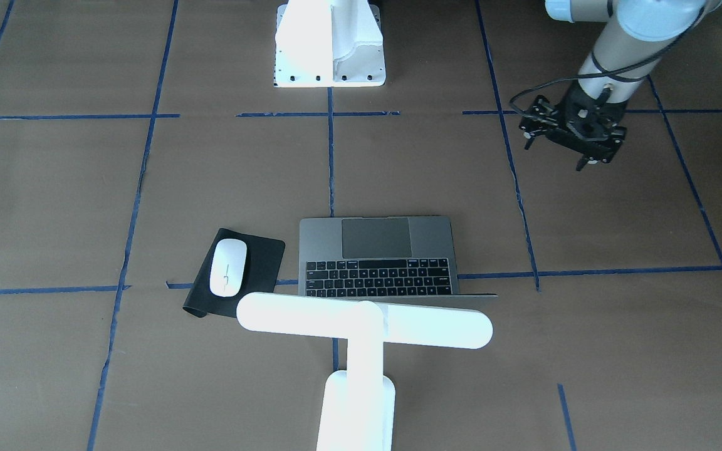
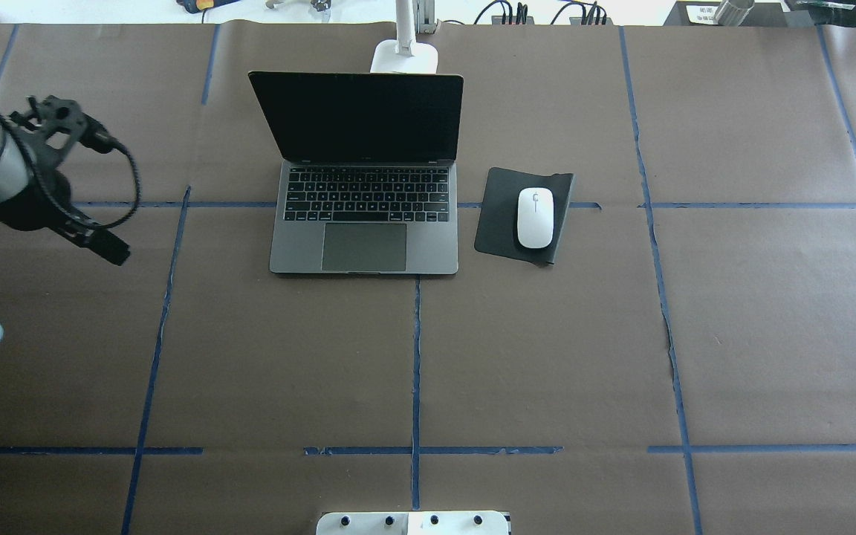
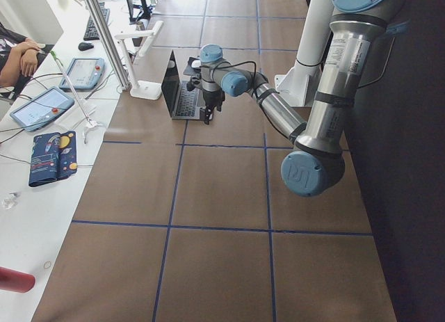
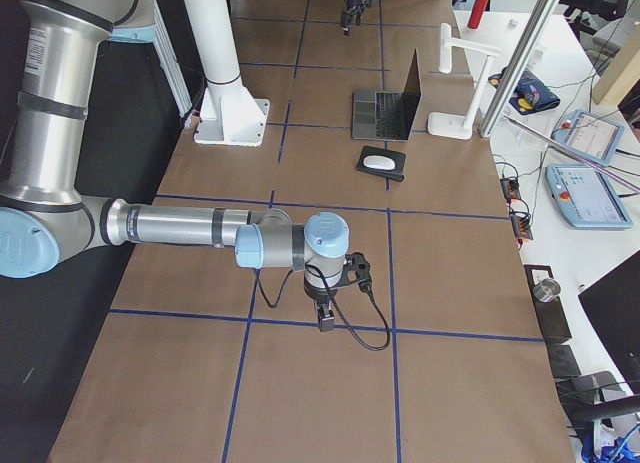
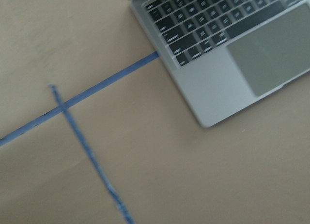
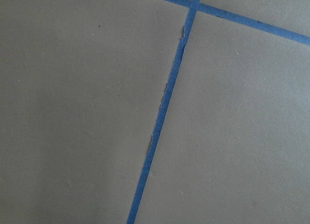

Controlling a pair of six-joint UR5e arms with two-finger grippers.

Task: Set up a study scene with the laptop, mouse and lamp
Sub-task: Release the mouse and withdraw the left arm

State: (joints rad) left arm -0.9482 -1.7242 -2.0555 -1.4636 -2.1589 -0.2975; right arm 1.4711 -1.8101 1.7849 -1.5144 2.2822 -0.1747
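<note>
The laptop [image 2: 365, 223] stands open at the table's middle, its screen dark and upright; its front corner shows in the left wrist view [image 5: 218, 88]. The white mouse [image 2: 535, 217] lies on a black mouse pad [image 2: 498, 223] just right of the laptop. The white T-shaped lamp [image 1: 364, 319] stands behind the laptop's screen with its bar head above the lid. My left gripper [image 1: 555, 153] hangs above the table left of the laptop, open and empty. My right gripper [image 4: 325, 313] hovers low over bare table far from the things; it is empty, but I cannot tell whether it is open.
The white pedestal with bolt holes [image 1: 329, 44] stands at the robot's edge of the table. Blue tape lines [image 6: 164, 103] cross the brown table cover. Tablets, cables and a metal post [image 4: 515, 63] line the far side behind the lamp.
</note>
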